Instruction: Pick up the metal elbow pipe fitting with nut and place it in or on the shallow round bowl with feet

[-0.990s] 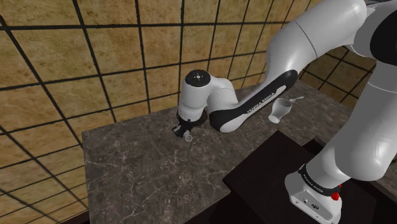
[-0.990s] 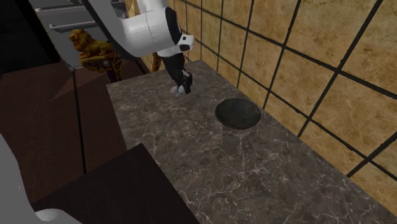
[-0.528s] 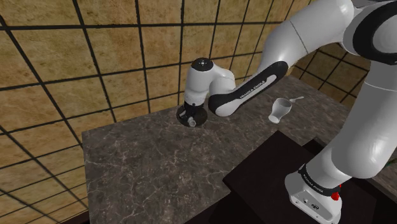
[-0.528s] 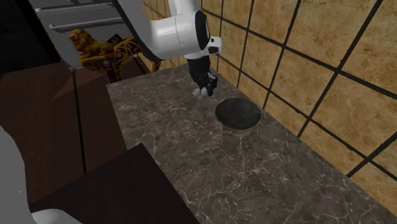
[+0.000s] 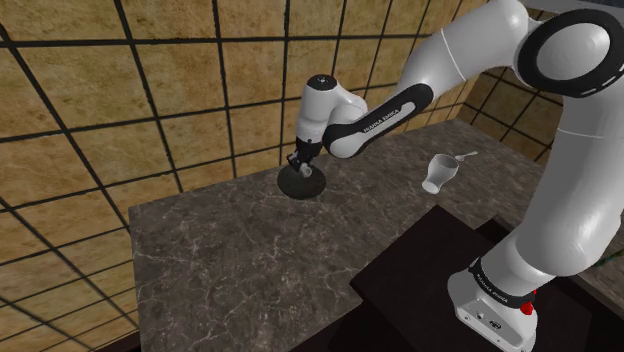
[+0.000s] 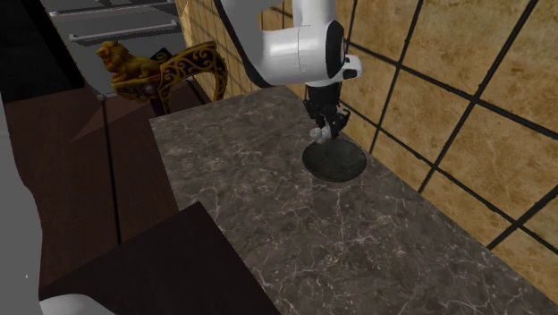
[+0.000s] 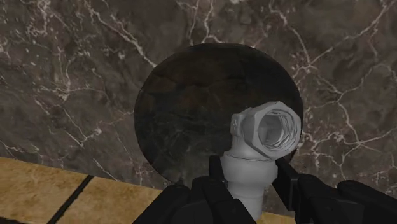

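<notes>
Marble worktop (image 5: 230,260): your end effector (image 7: 250,182) clamps the elbow fitting (image 7: 267,130) by its plain leg over the bowl (image 7: 191,108); rigid, prob. slick & weighty.

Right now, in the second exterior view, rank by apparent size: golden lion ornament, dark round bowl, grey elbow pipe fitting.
Largest: golden lion ornament.
Then: dark round bowl.
Smallest: grey elbow pipe fitting.
</notes>
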